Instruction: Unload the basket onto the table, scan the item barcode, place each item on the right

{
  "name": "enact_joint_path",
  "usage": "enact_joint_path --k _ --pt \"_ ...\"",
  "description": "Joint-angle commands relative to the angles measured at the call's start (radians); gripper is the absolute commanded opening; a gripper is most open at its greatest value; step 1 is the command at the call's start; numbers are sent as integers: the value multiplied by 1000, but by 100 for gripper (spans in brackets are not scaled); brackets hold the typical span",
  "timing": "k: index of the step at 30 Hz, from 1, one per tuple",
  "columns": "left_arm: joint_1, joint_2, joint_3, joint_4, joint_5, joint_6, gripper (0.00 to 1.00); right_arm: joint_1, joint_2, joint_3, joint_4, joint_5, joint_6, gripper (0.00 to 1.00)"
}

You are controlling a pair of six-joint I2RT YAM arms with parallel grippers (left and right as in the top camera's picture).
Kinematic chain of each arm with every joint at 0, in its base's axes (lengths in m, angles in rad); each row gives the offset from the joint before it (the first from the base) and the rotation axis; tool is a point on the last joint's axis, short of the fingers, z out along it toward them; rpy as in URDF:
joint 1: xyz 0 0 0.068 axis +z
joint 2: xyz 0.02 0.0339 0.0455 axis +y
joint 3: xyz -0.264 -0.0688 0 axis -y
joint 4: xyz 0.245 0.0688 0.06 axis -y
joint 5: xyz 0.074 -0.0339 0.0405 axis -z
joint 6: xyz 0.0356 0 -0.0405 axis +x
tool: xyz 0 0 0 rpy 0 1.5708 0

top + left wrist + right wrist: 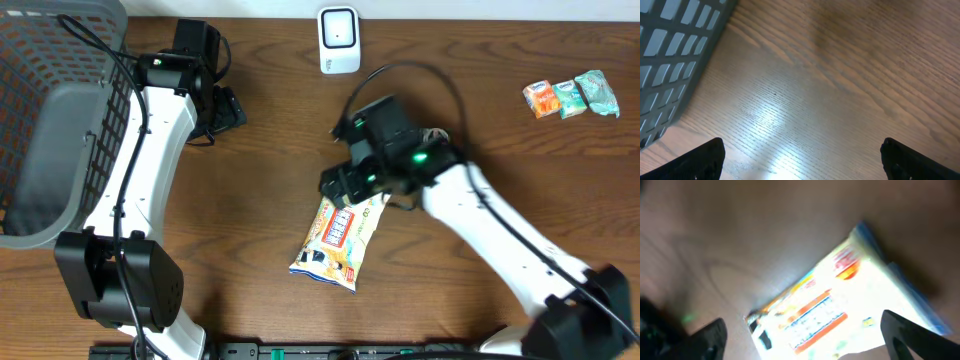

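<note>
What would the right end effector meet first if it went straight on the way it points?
The snack packet, lying on the table straight ahead of the right end effector; how far off it is remains unclear.

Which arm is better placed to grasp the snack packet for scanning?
Right. The right gripper hangs open directly over the snack packet, at its upper end, while the left gripper is open over the table beside the basket, well away from it.

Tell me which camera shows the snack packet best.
Overhead: the whole snack packet lies there sharp. The right wrist view has it close but blurred and cut off at the edge. The left wrist view shows only basket and table.
</note>
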Motion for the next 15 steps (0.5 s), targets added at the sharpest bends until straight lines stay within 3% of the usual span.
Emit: enact_joint_path --k 1,8,15 --pt "3 -5 3 -3 -13 17 98 82 95 -13 -26 29 139 99" --pt "3 -5 3 -3 -13 17 98 237 241 -12 -47 399 383 99" --pt "3 -5 3 -3 -13 17 98 274 330 -12 -66 502 412 99"
